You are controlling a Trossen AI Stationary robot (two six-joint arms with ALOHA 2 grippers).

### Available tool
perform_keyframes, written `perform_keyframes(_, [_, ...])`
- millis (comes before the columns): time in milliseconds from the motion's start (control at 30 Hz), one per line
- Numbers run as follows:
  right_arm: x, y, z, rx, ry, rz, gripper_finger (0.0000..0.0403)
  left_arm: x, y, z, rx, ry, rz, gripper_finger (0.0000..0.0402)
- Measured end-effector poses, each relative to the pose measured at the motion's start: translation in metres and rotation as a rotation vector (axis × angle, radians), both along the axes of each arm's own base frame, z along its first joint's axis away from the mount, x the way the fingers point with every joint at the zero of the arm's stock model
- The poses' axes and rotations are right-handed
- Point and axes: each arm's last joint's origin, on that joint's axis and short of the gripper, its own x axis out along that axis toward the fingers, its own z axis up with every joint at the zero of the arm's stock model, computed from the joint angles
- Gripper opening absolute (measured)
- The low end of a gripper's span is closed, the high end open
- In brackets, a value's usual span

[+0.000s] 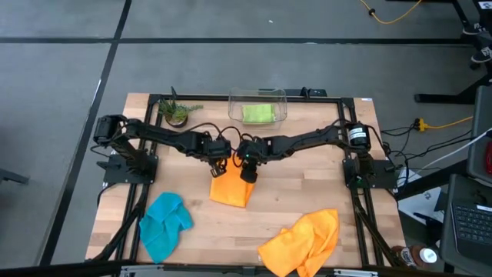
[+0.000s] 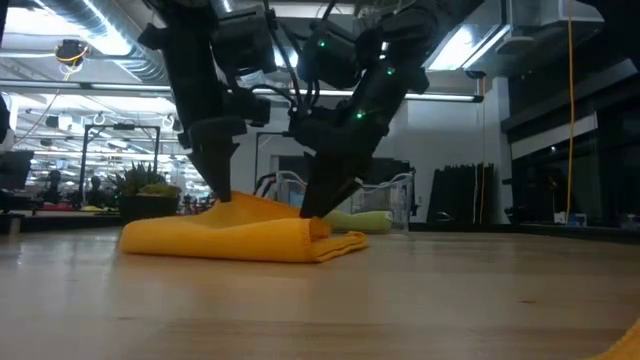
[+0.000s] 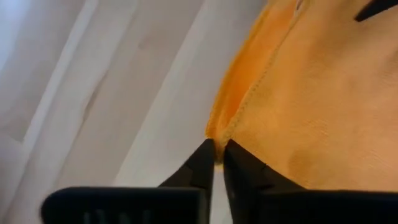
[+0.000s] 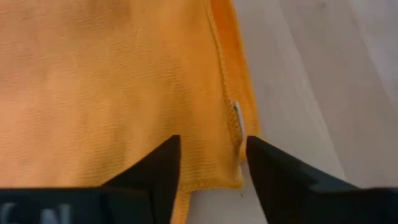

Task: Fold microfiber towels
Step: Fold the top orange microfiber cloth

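An orange towel (image 1: 231,188) lies folded in several layers at the table's middle, its far left corner raised off the wood (image 2: 235,238). My left gripper (image 1: 221,164) is at its far left corner, shut on that corner (image 3: 217,155). My right gripper (image 1: 247,172) stands open over the towel's far right corner (image 4: 211,168), one finger on either side of the hemmed edge and its small white label (image 4: 237,118). I cannot tell whether the right fingers touch the cloth. In the low view both grippers slant down onto the towel's top, left (image 2: 222,192) and right (image 2: 318,205). My left gripper pinches the folded towel's corner (image 3: 216,135) between its two fingers, only at their free ends; a pale slit shows between the fingers farther back. The fingers slant down from the far side. The towel lies on the table, its held corner lifted.
A teal towel (image 1: 164,223) lies crumpled at the near left, and a second orange towel (image 1: 304,240) at the near right. A clear bin (image 1: 257,108) at the far edge holds a lime green towel (image 1: 258,114). A small potted plant (image 1: 177,114) stands far left.
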Motion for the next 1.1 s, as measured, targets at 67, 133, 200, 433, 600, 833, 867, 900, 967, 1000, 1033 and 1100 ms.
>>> perform_keyframes(67, [0.0,-0.003,0.0,0.0,-0.005,-0.008,0.0216,-0.001,0.003,0.0,0.0,0.004,0.01,0.0053])
perform_keyframes(133, [0.0,-0.007,0.0,-0.005,-0.005,-0.02,0.0231,-0.001,0.006,0.0,0.001,0.007,0.022,0.0082])
perform_keyframes(200, [0.0,-0.011,0.0,-0.008,-0.004,-0.032,0.0242,-0.002,0.009,0.0,0.0,0.006,0.033,0.011])
perform_keyframes(433, [-0.001,-0.015,0.0,-0.002,0.0,-0.051,0.0247,-0.001,0.014,-0.002,-0.1,0.0,0.033,0.0165])
perform_keyframes(600, [-0.001,-0.015,0.0,0.0,0.003,-0.053,0.0248,0.0,0.018,-0.011,-0.097,0.033,0.048,0.0166])
perform_keyframes(833, [-0.001,-0.014,-0.001,0.028,-0.001,-0.064,0.0248,0.001,0.025,-0.02,-0.121,0.065,0.075,0.0168])
perform_keyframes(867, [-0.001,-0.014,-0.001,0.029,-0.001,-0.066,0.0248,0.001,0.026,-0.022,-0.134,0.072,0.08,0.0168])
perform_keyframes(900, [-0.001,-0.014,-0.001,0.032,-0.001,-0.07,0.0248,0.0,0.028,-0.023,-0.144,0.084,0.086,0.0168])
perform_keyframes(967, [-0.001,-0.014,-0.001,0.041,-0.004,-0.086,0.0248,0.001,0.031,-0.028,-0.149,0.094,0.097,0.0168])
perform_keyframes(1000, [-0.002,-0.014,-0.001,0.043,-0.004,-0.088,0.0248,0.001,0.033,-0.03,-0.15,0.103,0.103,0.0168])
perform_keyframes(1033, [-0.002,-0.014,-0.002,0.043,-0.001,-0.088,0.0248,0.0,0.034,-0.032,-0.145,0.109,0.107,0.0168])
perform_keyframes(1100, [-0.002,-0.014,-0.002,0.044,0.001,-0.089,0.0248,0.003,0.036,-0.033,-0.136,0.093,0.107,0.0168])
